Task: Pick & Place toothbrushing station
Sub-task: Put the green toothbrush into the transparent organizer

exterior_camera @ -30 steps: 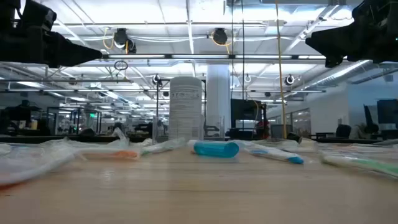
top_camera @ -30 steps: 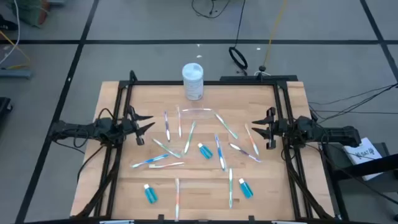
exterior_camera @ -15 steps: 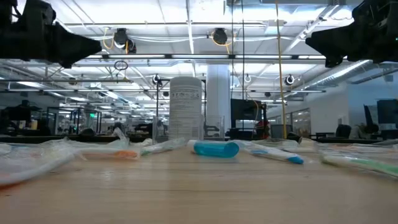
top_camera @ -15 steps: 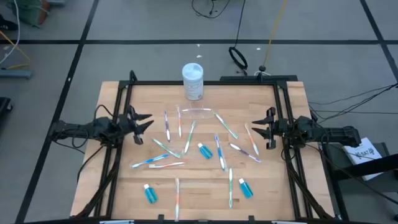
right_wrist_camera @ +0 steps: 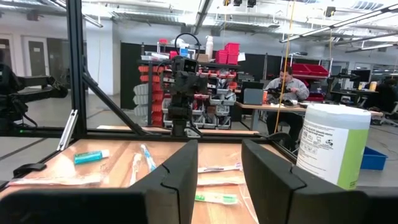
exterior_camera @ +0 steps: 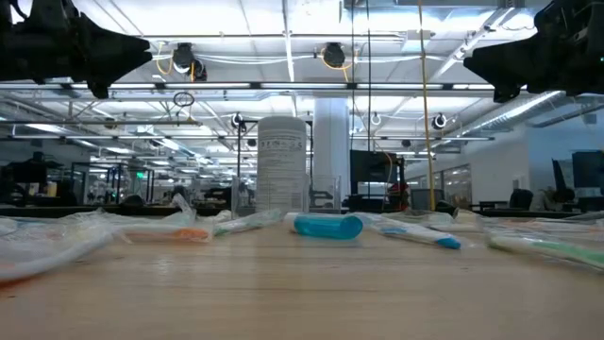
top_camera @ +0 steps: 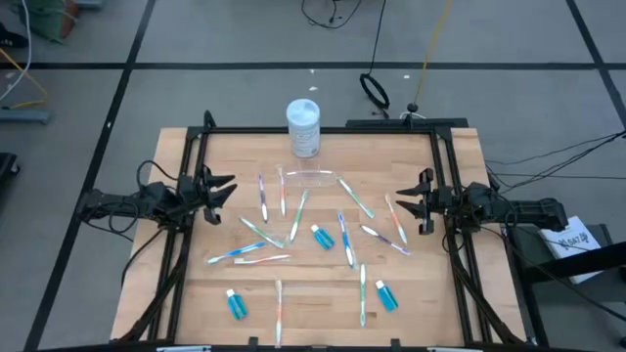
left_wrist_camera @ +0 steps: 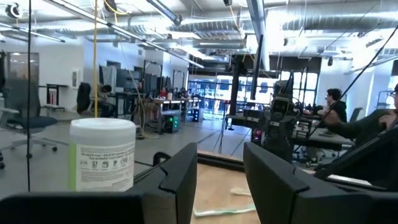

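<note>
- The wooden table (top_camera: 450, 293) is seen strewn with toothbrushes (top_camera: 344, 238) and small blue bottles (top_camera: 236, 304), all lying well apart from both sets of fingers
- A white jar (top_camera: 303, 127) is stood upright at the far edge, between the two arms and beyond their fingertips
- The clear holder (top_camera: 309, 178) is found just in front of the jar, between the two grippers and apart from both
- The left gripper (top_camera: 217, 192) is held above the left side, fingers only partly open, nothing between them
- The right gripper (top_camera: 415, 200) is held above the right side, fingers likewise partly open and empty
</note>
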